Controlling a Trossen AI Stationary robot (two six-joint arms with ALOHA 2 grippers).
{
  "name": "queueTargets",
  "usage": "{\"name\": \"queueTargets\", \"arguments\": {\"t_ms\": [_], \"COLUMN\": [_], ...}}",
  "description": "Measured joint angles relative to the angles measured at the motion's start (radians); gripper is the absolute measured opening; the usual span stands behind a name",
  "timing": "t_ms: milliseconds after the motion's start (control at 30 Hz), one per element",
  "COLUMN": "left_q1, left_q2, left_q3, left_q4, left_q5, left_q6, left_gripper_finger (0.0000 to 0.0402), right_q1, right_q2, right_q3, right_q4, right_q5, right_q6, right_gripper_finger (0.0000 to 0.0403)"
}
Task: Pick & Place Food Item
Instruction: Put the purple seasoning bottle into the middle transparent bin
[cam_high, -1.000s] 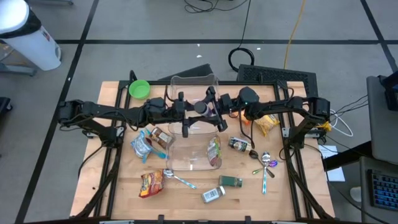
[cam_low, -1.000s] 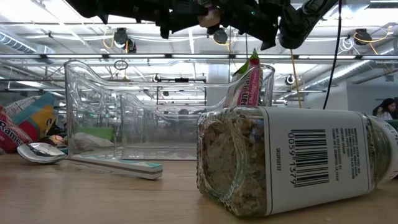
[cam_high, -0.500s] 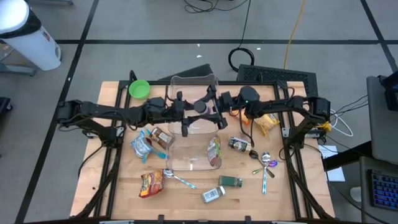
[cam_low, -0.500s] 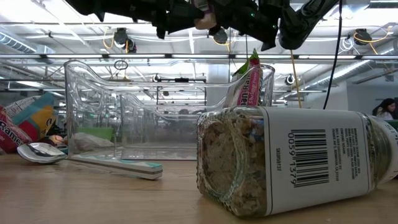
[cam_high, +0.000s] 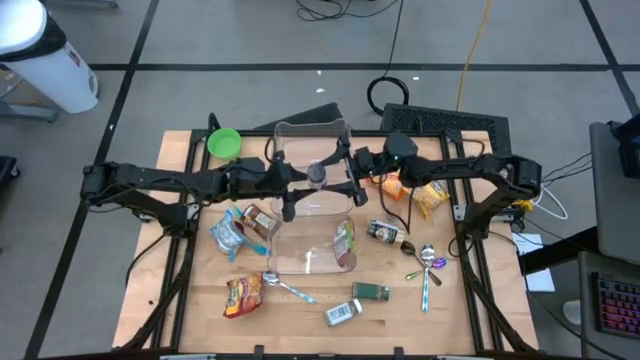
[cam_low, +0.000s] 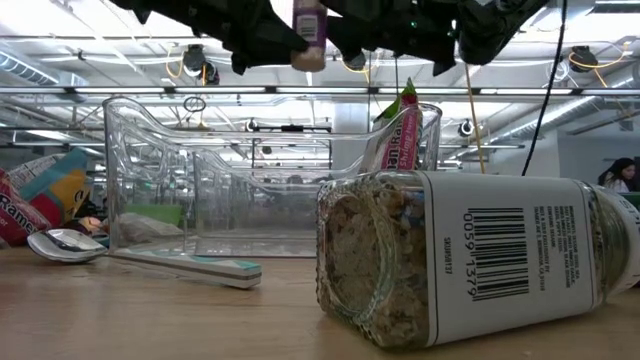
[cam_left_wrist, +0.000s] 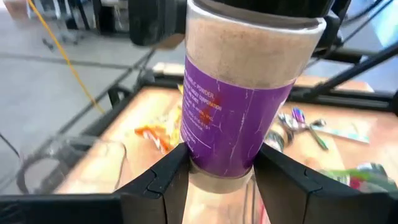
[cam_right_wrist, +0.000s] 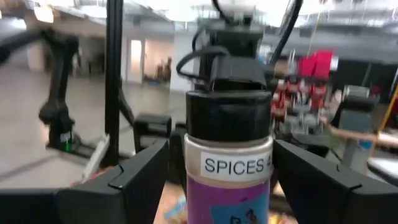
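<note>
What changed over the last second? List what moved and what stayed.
The spice jar, clamped in the left gripper, shifted a little toward the left arm's side above the clear bin and now hangs upright. The right gripper followed, its open fingers flanking the jar's cap. Nothing was taken or released. The bin and the items on the table stayed put.

We see two slim black jointed arms with dark cables looped along them; the right arm (cam_high: 455, 170) carries a small green light behind its claw, and each claw has chunky matte-black fingers (cam_left_wrist: 155, 180).
</note>
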Motion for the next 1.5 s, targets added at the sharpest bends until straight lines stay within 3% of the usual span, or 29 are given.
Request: {"name": "queueTargets", "arguments": {"t_ms": [433,933,1167,1500], "left_q1": [0.000,0.019,0.024,0.025], "left_q2": [0.049,0.225,0.273,0.268], "left_q3": [0.192,0.410,0.511,0.536], "left_q4": [-0.381,-0.707,-0.813,-0.859], "left_q5": [0.039,0.146,0.154,0.158], "left_q6": [-0.099,-0.126,-0.101,-0.107], "left_gripper_finger": [0.0170,0.0170,0.0170,0.0170], "right_q1": [0.000,0.001,-0.001,-0.001], "right_q2": [-0.072,-0.071,-0.071,-0.070], "right_q3": [0.001,0.030,0.034,0.035], "right_q4": [-0.295,-0.414,-0.482,-0.500], "right_q5": [0.019,-0.026,-0.032,-0.029], "right_q6": [-0.130,-0.130,-0.157,-0.172], "right_gripper_finger": [0.0275,0.0270,0.0269,0.0254]}}
